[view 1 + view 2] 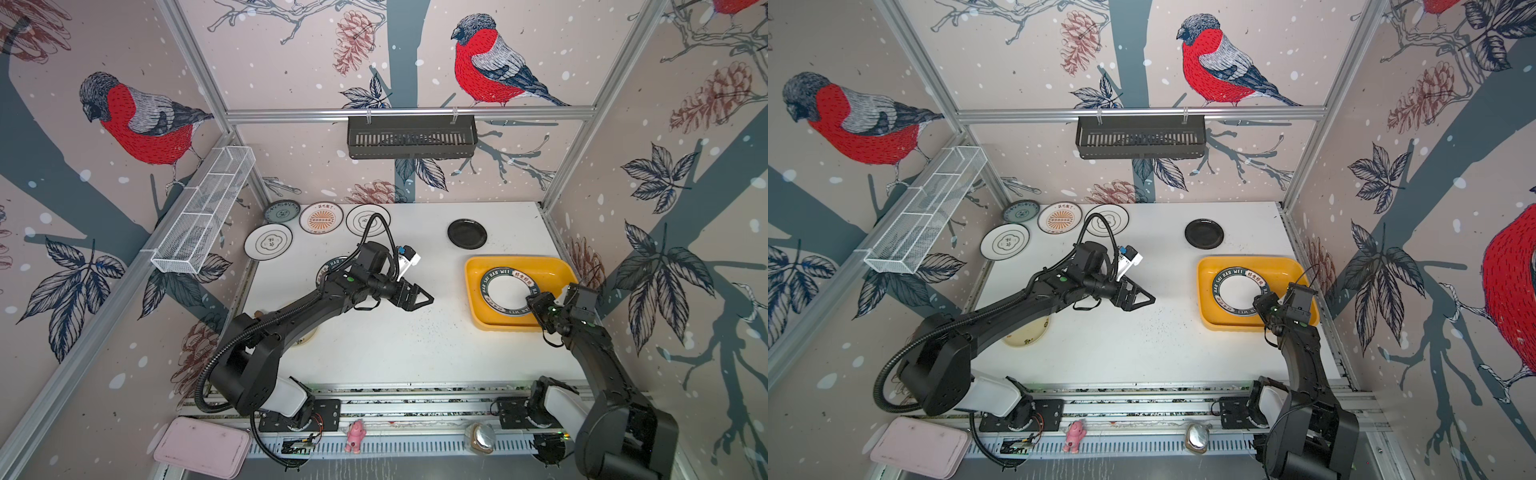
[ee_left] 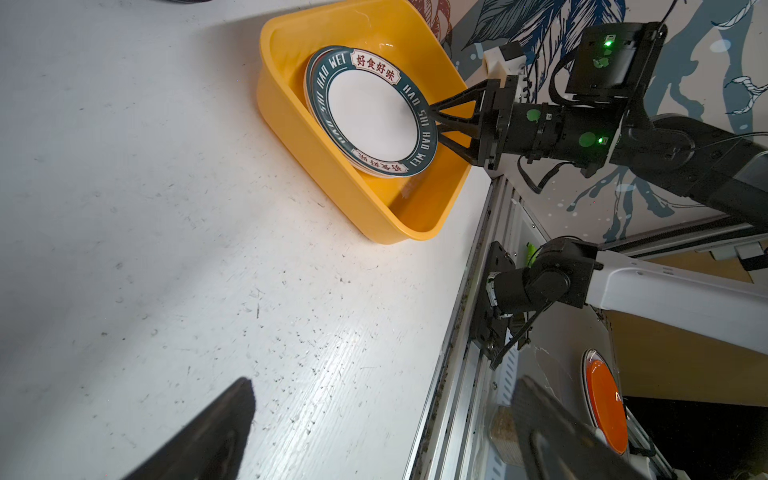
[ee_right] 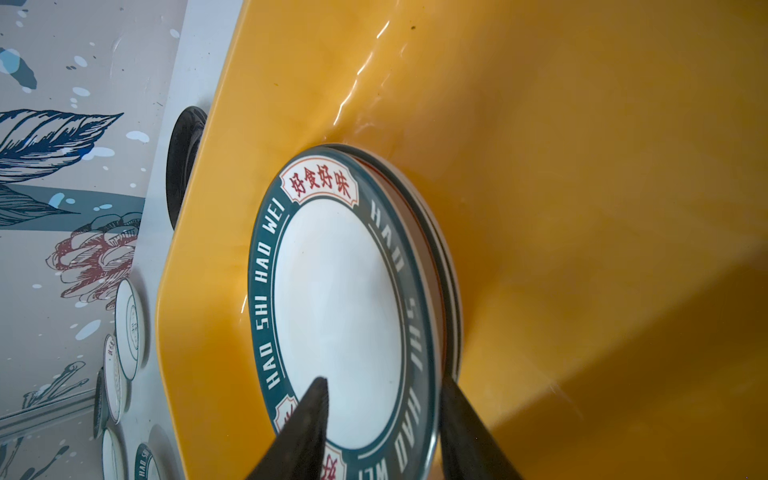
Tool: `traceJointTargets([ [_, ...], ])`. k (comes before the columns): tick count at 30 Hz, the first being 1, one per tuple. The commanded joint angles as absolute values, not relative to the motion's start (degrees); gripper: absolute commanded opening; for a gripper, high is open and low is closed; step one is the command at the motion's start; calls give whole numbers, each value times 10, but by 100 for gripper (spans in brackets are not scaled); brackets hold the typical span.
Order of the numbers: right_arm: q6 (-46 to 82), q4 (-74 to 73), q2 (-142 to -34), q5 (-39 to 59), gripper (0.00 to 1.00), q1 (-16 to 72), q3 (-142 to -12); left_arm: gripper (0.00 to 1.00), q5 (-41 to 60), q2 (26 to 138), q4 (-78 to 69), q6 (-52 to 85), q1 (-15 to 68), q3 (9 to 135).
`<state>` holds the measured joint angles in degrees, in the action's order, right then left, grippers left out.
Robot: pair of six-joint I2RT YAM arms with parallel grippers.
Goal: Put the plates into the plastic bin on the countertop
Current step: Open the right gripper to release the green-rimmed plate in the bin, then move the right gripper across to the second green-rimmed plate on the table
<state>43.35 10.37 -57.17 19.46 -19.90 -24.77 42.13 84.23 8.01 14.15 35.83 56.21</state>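
Note:
The yellow plastic bin (image 1: 473, 291) (image 2: 291, 124) (image 3: 582, 208) sits at the right of the white countertop (image 1: 395, 345). In it a dark-rimmed lettered plate (image 1: 505, 291) (image 2: 370, 112) (image 3: 340, 299) tops a small stack. My right gripper (image 1: 528, 298) (image 2: 433, 114) (image 3: 382, 382) straddles that plate's rim with its fingers apart. My left gripper (image 1: 428, 298) (image 2: 382, 386) hovers open and empty over mid-table. Other plates lie at the back left: grey-teal (image 1: 282, 210), orange sunburst (image 1: 321, 217), two flower-outline ones (image 1: 268, 242). A black plate (image 1: 467, 233) is behind the bin. A cream plate (image 1: 1025, 332) is partly under the left arm.
A black slotted basket (image 1: 411, 137) hangs on the back rail and a white wire basket (image 1: 208, 208) on the left wall. Beyond the front edge lie a pink tray (image 1: 203, 446), a pink toy (image 1: 355, 436) and a metal object (image 1: 480, 438).

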Motion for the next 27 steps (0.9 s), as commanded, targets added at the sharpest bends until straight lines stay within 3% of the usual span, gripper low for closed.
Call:
traceJointTargets([
  [1, 427, 91, -574, 185, 54, -199, -254, 96, 420, 838, 85, 132, 357, 567],
  [9, 422, 100, -570, 174, 71, -198, -264, 97, 418, 835, 84, 136, 353, 568],
  [17, 413, 126, -530, 164, 94, -195, -286, 97, 390, 813, 69, 161, 324, 561],
  [27, 436, 96, -507, 189, 100, -162, -303, 97, 313, 767, 59, 204, 266, 552],
])
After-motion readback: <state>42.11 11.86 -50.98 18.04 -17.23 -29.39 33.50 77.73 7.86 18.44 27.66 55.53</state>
